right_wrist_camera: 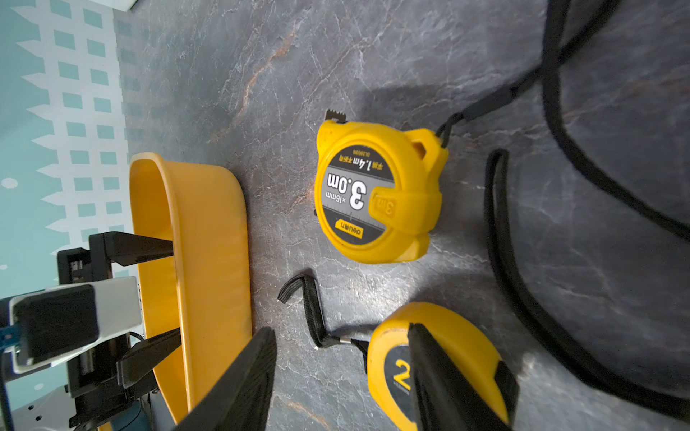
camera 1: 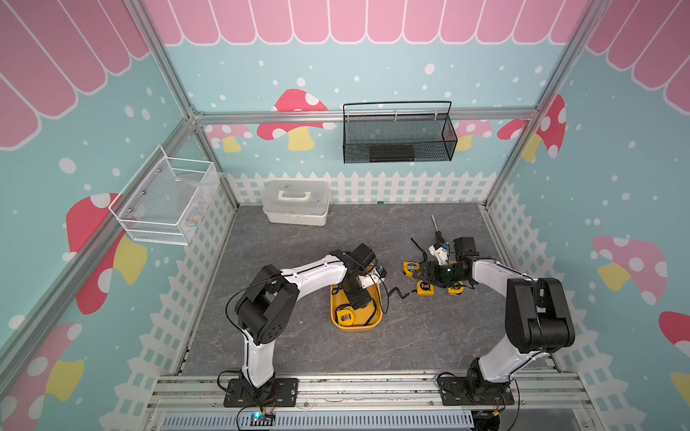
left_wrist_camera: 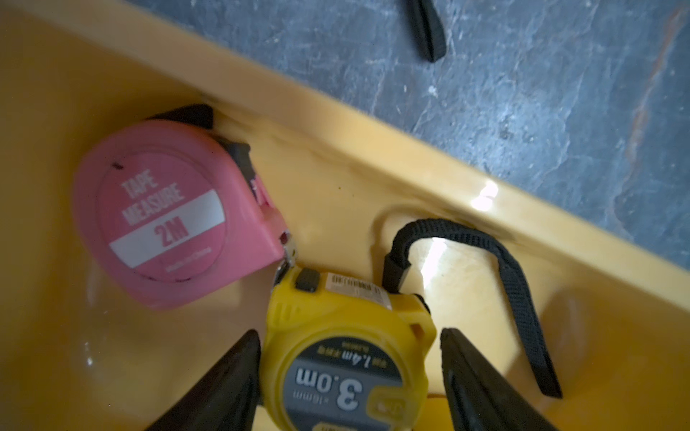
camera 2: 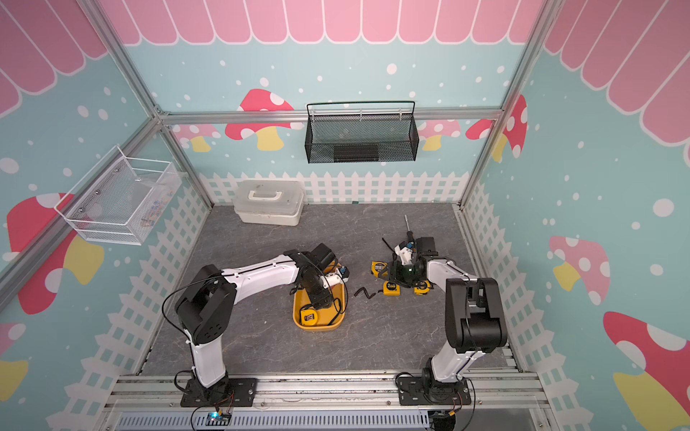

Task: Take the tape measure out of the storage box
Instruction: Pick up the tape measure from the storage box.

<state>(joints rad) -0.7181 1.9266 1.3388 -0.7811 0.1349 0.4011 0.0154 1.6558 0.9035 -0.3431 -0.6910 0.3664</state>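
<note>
White lidded case (camera 1: 297, 201) by back wall; black mesh basket (camera 1: 399, 136) hung above.

Glossy smooth plastic storage box (left_wrist_camera: 373, 149), woven cloth strap (left_wrist_camera: 519, 298), matt stone-look table (left_wrist_camera: 522, 93).

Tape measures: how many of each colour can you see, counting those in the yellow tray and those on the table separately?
Yellow tape measures on table, lying on the table: 3
Yellow tape measures in tray, inside the yellow tray: 2
Pink tape measure, also in the tray: 1
Total: 6
</note>
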